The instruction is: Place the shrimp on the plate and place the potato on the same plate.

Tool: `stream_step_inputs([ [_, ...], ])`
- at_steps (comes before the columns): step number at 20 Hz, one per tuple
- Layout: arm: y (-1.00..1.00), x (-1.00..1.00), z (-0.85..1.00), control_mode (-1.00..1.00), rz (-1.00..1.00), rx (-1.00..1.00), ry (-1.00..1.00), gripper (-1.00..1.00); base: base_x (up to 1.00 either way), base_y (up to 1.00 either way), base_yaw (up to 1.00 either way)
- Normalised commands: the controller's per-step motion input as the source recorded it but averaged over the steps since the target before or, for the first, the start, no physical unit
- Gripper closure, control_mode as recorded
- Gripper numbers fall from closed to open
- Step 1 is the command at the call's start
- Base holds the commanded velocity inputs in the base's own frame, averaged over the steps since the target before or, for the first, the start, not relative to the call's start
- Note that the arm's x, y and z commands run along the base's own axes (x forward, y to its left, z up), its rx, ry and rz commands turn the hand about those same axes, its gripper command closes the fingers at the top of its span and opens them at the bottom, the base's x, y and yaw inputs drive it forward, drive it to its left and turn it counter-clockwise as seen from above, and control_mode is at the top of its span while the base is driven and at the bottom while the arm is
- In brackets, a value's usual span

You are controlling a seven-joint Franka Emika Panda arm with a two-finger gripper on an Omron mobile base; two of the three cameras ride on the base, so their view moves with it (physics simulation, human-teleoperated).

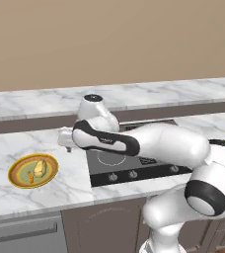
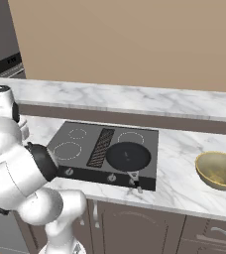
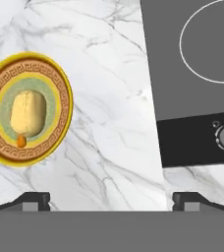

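One plate, one potato, one shrimp, all together near the bench's front edge.

The plate (image 3: 29, 109) lies on the marble bench (image 3: 114, 123) left of the stove (image 1: 134, 158), carrying the potato (image 3: 28, 113) at its centre and the shrimp (image 3: 21, 141) touching the potato's end (in the hand view, the potato's long axis runs top to bottom). The arm reaches left across the stove; the hand (image 3: 111, 202) hangs above bare bench between plate and stove, fingers spread wide, holding nothing.
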Motion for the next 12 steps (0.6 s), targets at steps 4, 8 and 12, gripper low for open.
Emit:
stream_step_inputs([
  [4,-1.0,0.38,0.23,-1.0,0.07,-0.13,0.27,-1.0,0.0,0.0,0.0],
  [8,-1.0,0.37,0.24,-1.0,0.0,-0.26,0.38,-1.0,0.0,0.0,0.0],
  [12,-1.0,0.18,0.07,-1.0,0.03,-0.25,0.23,-1.0,0.0,0.0,0.0],
])
